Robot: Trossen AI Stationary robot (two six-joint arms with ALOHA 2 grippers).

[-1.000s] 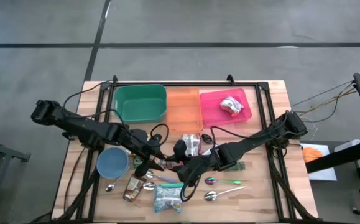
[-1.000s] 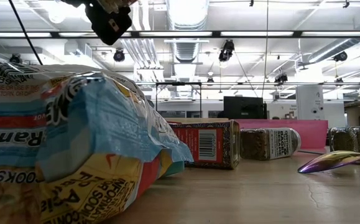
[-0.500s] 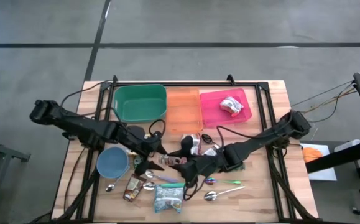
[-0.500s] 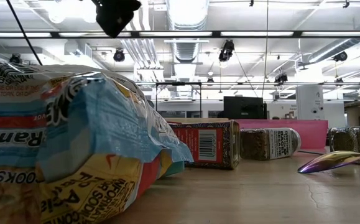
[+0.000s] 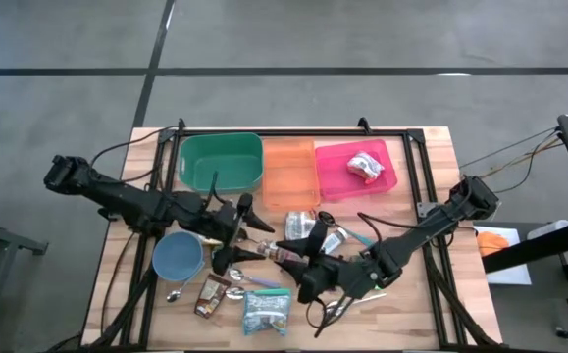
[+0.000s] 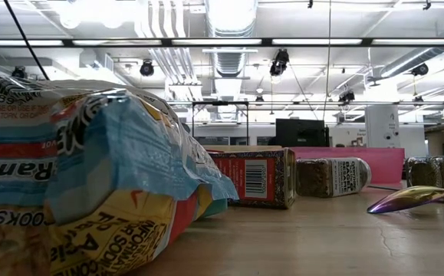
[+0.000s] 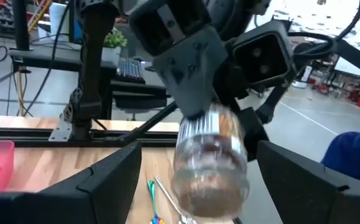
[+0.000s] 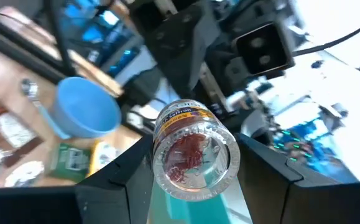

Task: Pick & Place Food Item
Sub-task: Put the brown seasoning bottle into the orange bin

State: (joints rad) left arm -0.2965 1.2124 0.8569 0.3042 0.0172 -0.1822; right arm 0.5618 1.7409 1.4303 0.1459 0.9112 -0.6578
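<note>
A small clear jar (image 8: 195, 155) with red threads inside and an orange-and-blue label hangs above the table's middle (image 5: 280, 253). My right gripper (image 5: 301, 261) comes in from the table's right and is shut on the jar. My left gripper (image 5: 252, 241) faces it from the left. Its open fingers (image 7: 108, 183) stand wide on either side of the jar (image 7: 209, 163) and touch nothing. Neither gripper shows in the low view. My right gripper pinches the jar's side walls (image 8: 160, 163) between its two fingers, one on each side. The fingers come roughly level from the table's right. The jar is lifted clear of the table, one end toward my left gripper.
Green (image 5: 222, 162), orange (image 5: 289, 169) and pink (image 5: 342, 169) bins line the far side; a wrapped item (image 5: 367, 165) lies in the pink one. Below the arms lie a blue bowl (image 5: 178, 257), a ramen packet (image 5: 264, 312), a snack bar (image 5: 210, 294) and spoons (image 5: 342, 306).
My left gripper has opened and let go of the jar, which stays in my right gripper. Both grippers have risen, leaving the top of the low view. My right gripper has rolled and carried the jar a little toward the table's right.
</note>
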